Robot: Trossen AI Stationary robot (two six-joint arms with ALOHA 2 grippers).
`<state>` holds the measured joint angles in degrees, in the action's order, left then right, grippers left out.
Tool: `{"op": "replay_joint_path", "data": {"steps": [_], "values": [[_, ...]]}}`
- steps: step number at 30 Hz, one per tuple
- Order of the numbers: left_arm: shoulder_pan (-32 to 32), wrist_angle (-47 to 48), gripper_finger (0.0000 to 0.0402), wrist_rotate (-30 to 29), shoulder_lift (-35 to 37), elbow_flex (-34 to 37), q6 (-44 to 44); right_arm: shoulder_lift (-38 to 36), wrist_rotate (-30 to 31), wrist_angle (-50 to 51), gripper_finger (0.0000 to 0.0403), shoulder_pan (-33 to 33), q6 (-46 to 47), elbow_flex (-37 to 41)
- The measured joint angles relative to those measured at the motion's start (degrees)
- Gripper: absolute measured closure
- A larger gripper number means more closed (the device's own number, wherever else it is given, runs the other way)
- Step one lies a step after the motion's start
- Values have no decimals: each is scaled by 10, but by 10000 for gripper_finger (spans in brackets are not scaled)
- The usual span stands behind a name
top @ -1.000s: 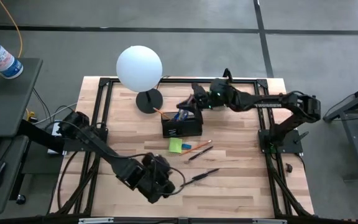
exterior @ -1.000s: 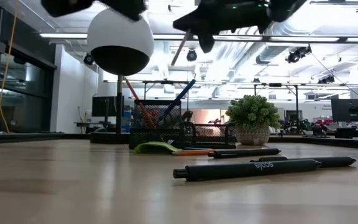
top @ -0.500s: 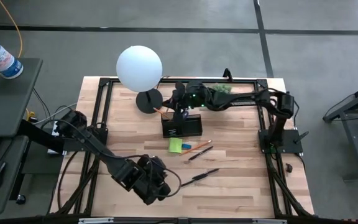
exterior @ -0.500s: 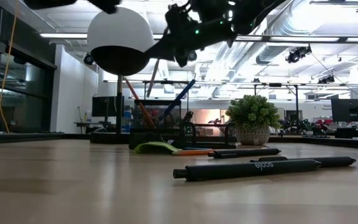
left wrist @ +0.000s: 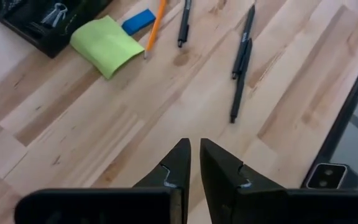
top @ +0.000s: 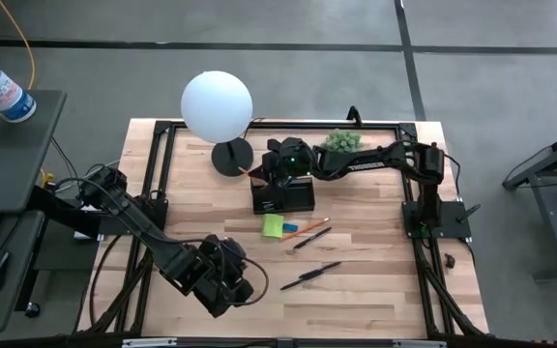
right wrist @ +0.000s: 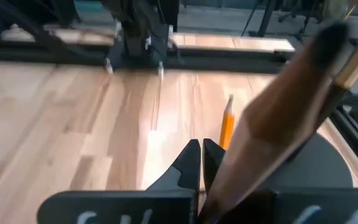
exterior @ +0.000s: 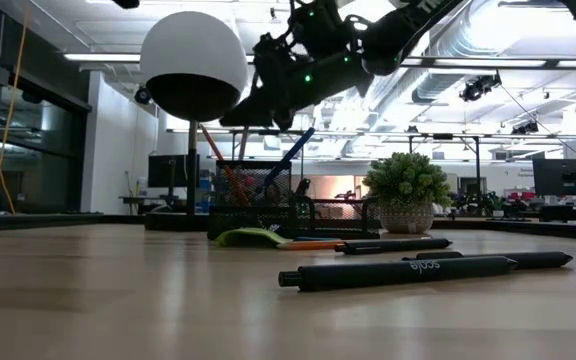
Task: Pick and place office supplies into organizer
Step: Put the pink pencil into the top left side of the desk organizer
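Observation:
The black mesh organizer [top: 283, 196] stands mid-table, with pencils and a blue handle sticking up from it [exterior: 268, 205]. My right gripper [top: 280, 160] hovers over its far left corner, shut on a brown pencil [right wrist: 272, 118]. On the table near the organizer lie the lime-green sticky pad [top: 273, 225], small blue block [top: 290, 228], orange pencil [top: 309, 226] and three dark pens [top: 309, 275]. My left gripper [top: 225, 280] hangs shut above bare wood near the front edge; its wrist view shows the pad [left wrist: 107, 45], pens [left wrist: 241, 59] and clips [left wrist: 55, 12]. My right gripper pinches the brown pencil between its two fingers [right wrist: 191, 163]; the held stretch [right wrist: 229, 168] lies right beside them, and which end that is cannot be told. The pencil is lifted clear and slants away from the fingers to its dark free end [right wrist: 331, 37].
The white globe lamp [top: 217, 104] stands on its round black base [top: 232, 158] just left of the organizer, close to my right gripper. A small potted plant [top: 339, 141] sits behind the organizer. Black frame rails edge the table. Bare wood lies at the front right.
My right gripper has carried the pencil toward the table's left, from beside the plant to above the organizer's far left corner, and has come lower. My left gripper has drifted a little toward the left edge.

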<state>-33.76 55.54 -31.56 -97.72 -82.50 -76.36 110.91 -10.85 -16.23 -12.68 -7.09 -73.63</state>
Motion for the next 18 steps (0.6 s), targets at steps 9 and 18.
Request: {"op": "replay_joint_path", "data": {"steps": [9,18], "values": [[0,5,376,-4,6,0,-2,39,12,-26,403,6,-11,0],[0,6,376,-4,6,0,-5,51,12,-29,397,15,-83,0]]}}
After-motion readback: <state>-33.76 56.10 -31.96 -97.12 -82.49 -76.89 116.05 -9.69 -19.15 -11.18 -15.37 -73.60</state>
